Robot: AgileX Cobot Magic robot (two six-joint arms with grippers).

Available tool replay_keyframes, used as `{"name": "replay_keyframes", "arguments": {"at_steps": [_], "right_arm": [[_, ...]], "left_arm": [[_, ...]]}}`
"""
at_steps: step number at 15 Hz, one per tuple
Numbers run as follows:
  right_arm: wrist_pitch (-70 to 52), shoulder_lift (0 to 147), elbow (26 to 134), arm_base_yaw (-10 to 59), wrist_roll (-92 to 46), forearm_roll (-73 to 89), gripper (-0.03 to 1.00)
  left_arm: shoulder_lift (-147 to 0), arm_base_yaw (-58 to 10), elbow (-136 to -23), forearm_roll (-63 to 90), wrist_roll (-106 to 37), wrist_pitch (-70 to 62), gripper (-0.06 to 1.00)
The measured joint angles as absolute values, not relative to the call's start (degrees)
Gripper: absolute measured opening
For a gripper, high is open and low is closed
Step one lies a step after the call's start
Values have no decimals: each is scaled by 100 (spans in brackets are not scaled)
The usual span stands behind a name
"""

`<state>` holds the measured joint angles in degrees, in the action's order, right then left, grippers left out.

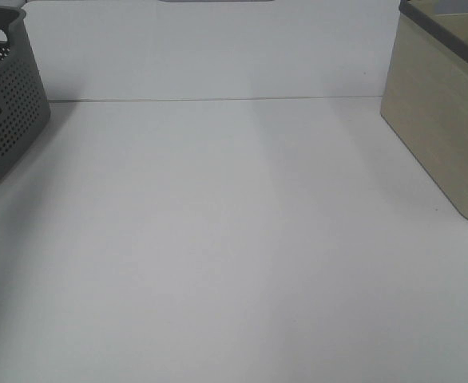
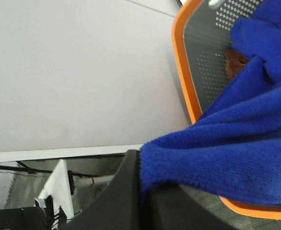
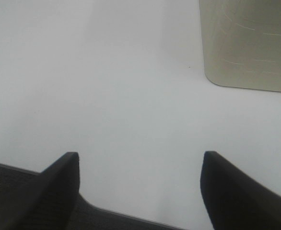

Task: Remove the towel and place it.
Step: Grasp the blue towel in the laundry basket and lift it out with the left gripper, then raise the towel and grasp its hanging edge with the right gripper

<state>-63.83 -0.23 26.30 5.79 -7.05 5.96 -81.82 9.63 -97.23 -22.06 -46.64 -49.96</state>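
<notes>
The royal-blue towel lies in the grey perforated basket and hangs over its orange rim. In the left wrist view my left gripper looks shut on the towel's edge, with one dark finger against the cloth. My right gripper is open and empty above the bare white table, its two dark fingertips wide apart. Neither gripper shows in the exterior high view, and only a bit of the towel shows there.
The grey perforated basket stands at the table's left edge. A beige basket stands at the right, and also shows in the right wrist view. A small brown patch shows under the towel. The white table lies between the baskets.
</notes>
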Motion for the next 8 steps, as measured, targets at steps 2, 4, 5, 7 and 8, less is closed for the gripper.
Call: {"name": "replay_keyframes", "arguments": {"at_steps": [2, 4, 5, 7, 8], "right_arm": [[-6383, -23, 2630, 579, -705, 596, 70], [-6383, -23, 2630, 579, -705, 596, 70], [-6383, -23, 2630, 579, -705, 596, 70], [-6377, -23, 2630, 579, -705, 768, 70], [-6325, -23, 2630, 579, -705, 957, 70]], "left_arm": [[-7901, 710, -9723, -2303, -4664, -4864, 0], [-7666, 338, -9723, -2527, -4555, -4704, 0], [-7615, 160, -9757, -2676, -4395, -4693, 0], [-7615, -264, -9889, -2968, -3953, -4744, 0], [-7609, -498, -9929, -3088, -3793, -4807, 0]]}}
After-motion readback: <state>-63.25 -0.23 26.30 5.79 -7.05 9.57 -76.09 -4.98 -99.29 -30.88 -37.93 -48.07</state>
